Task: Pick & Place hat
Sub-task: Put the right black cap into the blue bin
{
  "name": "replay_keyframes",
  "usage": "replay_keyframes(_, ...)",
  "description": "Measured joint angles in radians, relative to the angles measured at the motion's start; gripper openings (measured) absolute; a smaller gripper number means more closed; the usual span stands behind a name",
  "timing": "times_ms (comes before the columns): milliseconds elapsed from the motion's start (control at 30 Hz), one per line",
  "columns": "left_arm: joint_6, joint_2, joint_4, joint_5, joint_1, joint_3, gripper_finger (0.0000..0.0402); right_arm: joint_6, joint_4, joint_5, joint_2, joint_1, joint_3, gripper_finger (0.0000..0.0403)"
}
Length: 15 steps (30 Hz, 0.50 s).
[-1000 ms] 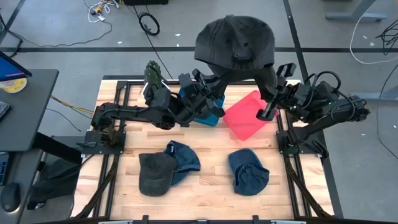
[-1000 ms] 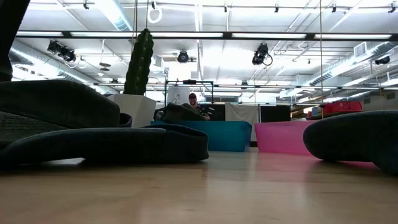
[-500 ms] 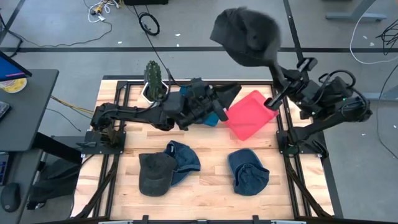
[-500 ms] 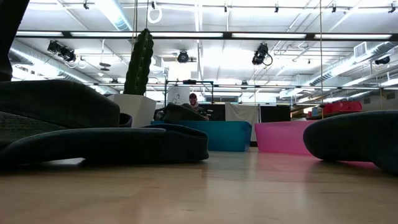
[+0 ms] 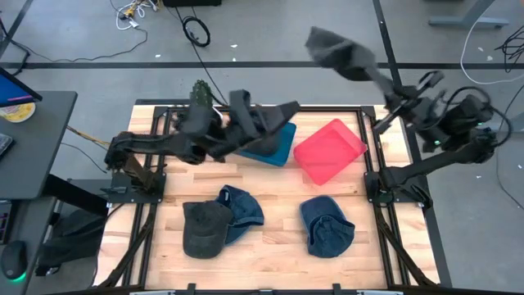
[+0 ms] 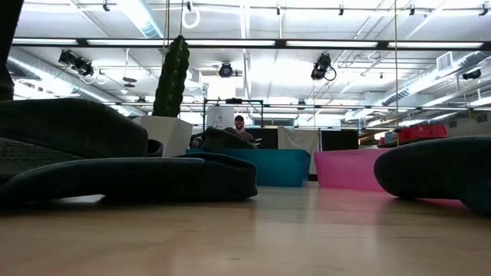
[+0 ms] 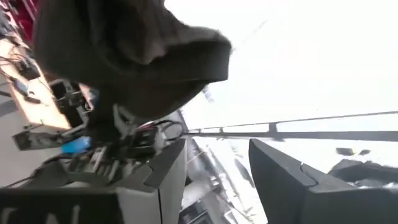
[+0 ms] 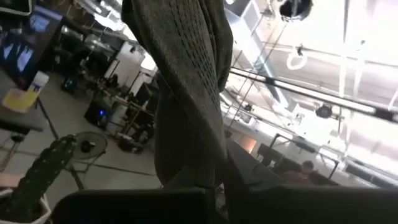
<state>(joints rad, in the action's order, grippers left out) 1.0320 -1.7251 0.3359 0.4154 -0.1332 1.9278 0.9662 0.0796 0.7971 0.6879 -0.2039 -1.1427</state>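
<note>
Hat (image 5: pixel 340 52), dark grey, hangs high past the tabletop's (image 5: pixel 270 238) far edge, pinched in right claw (image 5: pixel 391 88). Left claw (image 5: pixel 288 112), fingers spread & empty, sits over blue bin (image 5: pixel 274 146) beside pink bin (image 5: pixel 329 151). Three more caps lie near the front.

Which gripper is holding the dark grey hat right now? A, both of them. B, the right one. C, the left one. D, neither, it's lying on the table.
B: the high view shows the dark grey hat hanging from the right gripper alone, raised past the table's far edge, while the left gripper sits apart over the blue bin.
</note>
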Motion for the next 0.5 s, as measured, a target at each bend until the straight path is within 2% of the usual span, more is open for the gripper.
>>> replay_keyframes(267, 0.259, 0.07, -0.382, 0.064, 0.034, -0.001, 0.0177, 0.039, -0.119, -0.031, -0.06, 0.0, -0.001, 0.0006)
replay_keyframes(500, 0.353, 0.063, -0.437, 0.066, 0.065, -0.002, 0.0177, 0.056, -0.23, -0.151, -0.062, 0.0, 0.0, 0.0006)
